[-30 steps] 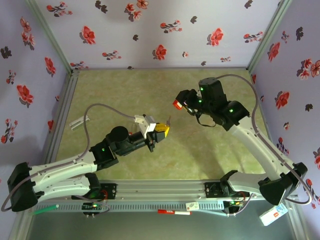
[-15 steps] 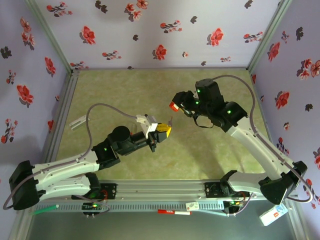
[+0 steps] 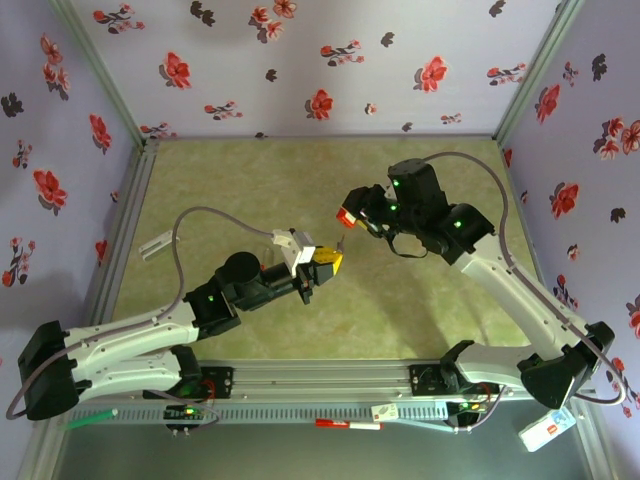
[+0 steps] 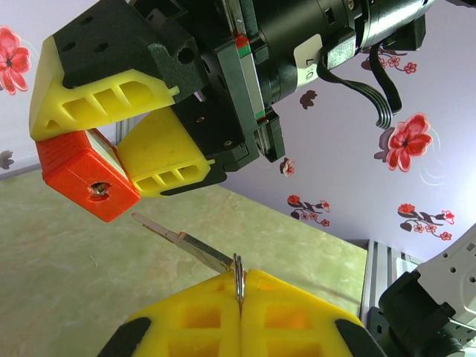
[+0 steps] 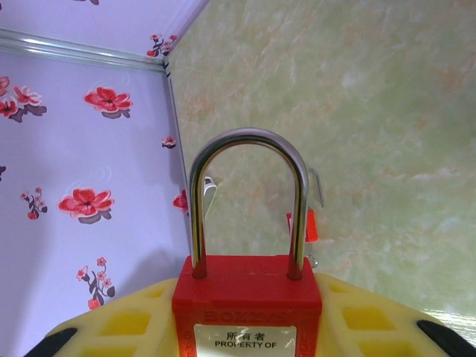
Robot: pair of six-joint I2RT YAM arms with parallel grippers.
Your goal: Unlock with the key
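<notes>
— Left gripper (image 3: 326, 262)?
— Fingers pressed together, key (image 4: 190, 244) pinched between the tips, arm reaching forward.
— Right gripper (image 3: 350, 212)?
— Jaws parted, clamped on the padlock (image 5: 248, 301), wrist bent back, just ahead of the left jaws and facing them.

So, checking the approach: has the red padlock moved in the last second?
Yes. The red padlock in the right hand shifted away from the back wall, toward the key.
</notes>
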